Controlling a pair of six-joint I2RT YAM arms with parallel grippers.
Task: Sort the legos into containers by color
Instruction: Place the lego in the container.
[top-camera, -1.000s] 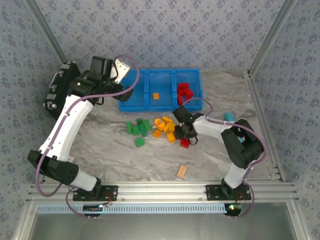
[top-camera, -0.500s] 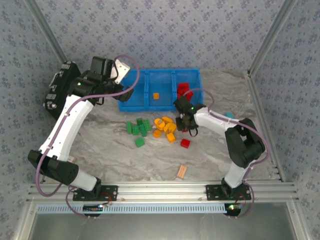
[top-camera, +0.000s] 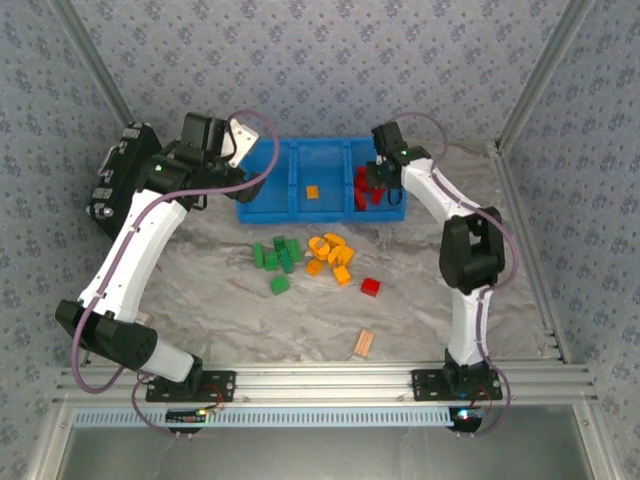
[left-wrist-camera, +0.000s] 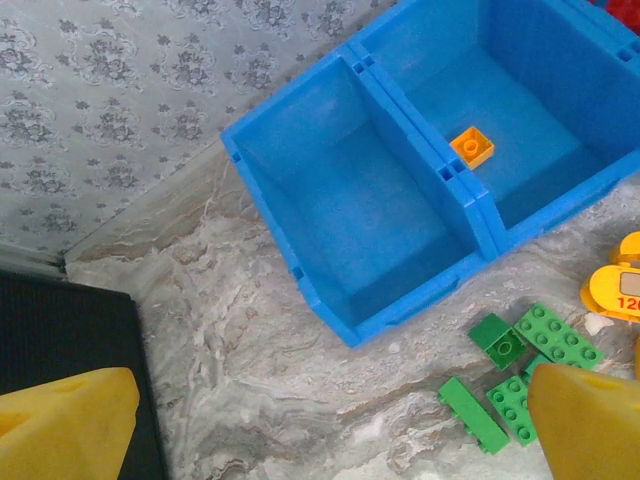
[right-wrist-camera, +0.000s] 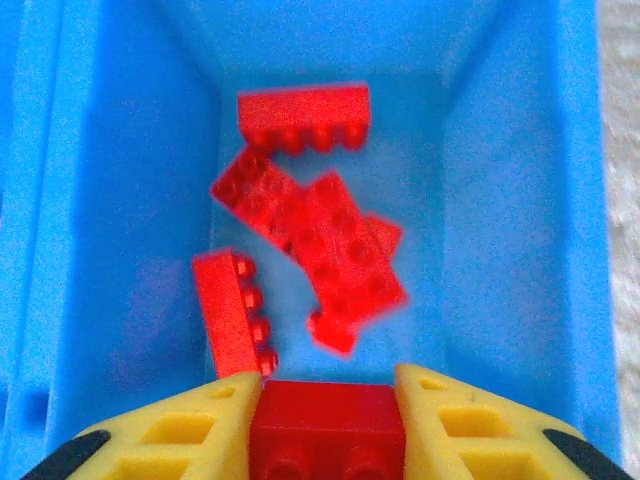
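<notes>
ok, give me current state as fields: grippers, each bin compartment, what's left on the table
left gripper: open, holding nothing, near left compartment
right gripper: shut on red brick, over right compartment
left compartment: empty
middle compartment: one orange brick
right compartment: several red bricks
table: green bricks, orange-yellow bricks, one loose red brick

Red legos (right-wrist-camera: 330, 240) — rightmost blue compartment (right-wrist-camera: 500, 200)

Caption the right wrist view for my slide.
Right gripper holds a red plastic brick above loose red bricks in a blue plastic bin compartment.
</notes>
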